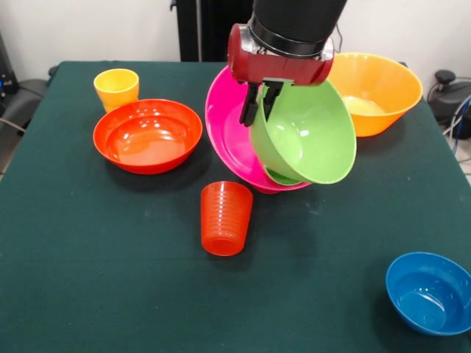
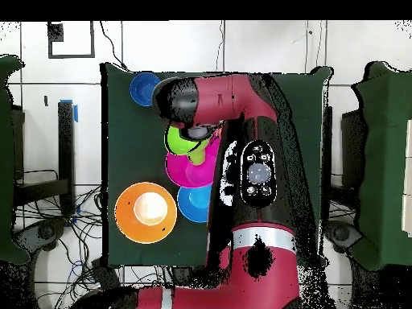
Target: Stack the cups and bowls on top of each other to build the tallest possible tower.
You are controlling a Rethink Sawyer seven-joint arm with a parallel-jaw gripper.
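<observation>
A dark green cloth covers the worktop [image 1: 110, 279], which stands before a pale wall; in the overhead view, cables trail over a white tiled floor [image 2: 265, 48]. The gripper [image 1: 259, 103] is clamped on the rim of the lime green bowl [image 1: 309, 136], held tilted and partly inside the large pink bowl [image 1: 224, 125], itself tipped up near the worktop's middle. A light green edge peeks beneath the lime bowl; what it belongs to is unclear. The ribbed orange-red cup [image 1: 225, 218] is just in front. The red-orange bowl [image 1: 147, 135] and yellow cup [image 1: 116, 87] sit together; the yellow-orange bowl [image 1: 379, 88] is partly hidden by the arm. The small blue bowl [image 1: 428, 293] is cut off at the frame's corner.
</observation>
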